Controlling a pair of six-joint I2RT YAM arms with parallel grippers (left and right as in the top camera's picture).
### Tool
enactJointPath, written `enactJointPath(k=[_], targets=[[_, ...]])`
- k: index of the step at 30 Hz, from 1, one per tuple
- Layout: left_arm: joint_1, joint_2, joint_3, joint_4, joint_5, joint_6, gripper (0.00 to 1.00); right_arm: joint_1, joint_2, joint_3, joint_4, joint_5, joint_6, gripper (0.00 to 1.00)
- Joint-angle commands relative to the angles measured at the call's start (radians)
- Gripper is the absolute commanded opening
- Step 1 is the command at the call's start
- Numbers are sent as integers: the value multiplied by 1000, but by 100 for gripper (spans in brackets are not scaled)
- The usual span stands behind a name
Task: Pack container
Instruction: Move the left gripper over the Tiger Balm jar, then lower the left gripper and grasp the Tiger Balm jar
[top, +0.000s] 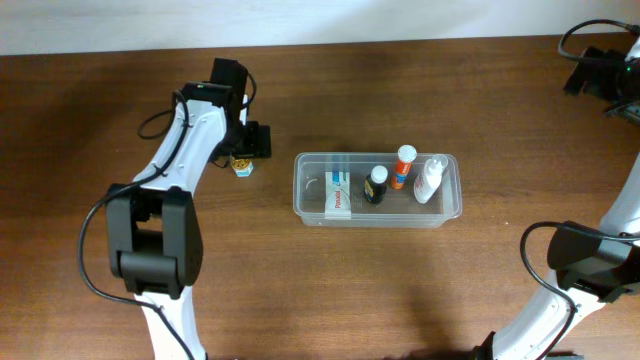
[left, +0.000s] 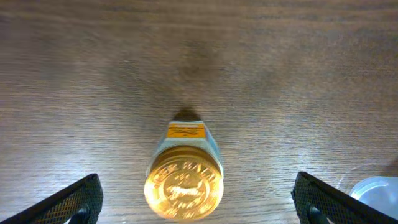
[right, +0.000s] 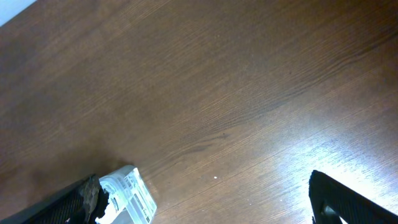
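The container sits in the middle of the tabletop. Just left of it, the left tool stands wide open, with a gold-lidded jar untouched between its fingers. Far right of it, the right tool gapes empty.

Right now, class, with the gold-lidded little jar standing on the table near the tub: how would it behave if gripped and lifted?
The jar looks rigid, probably glass with an embossed metal lid, so it should not squash. Its glossy sides may slip between the open fingers. Standing upright and short, it seems unlikely to tip.
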Motion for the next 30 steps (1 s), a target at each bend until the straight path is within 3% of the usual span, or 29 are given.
enactJointPath(k=[1, 30], targets=[[3, 53, 7, -3, 32, -10, 98, -2, -3, -1, -6, 6, 4, 98], [11, 59, 6, 5, -5, -28, 95, -2, -3, -1, -6, 6, 4, 98]])
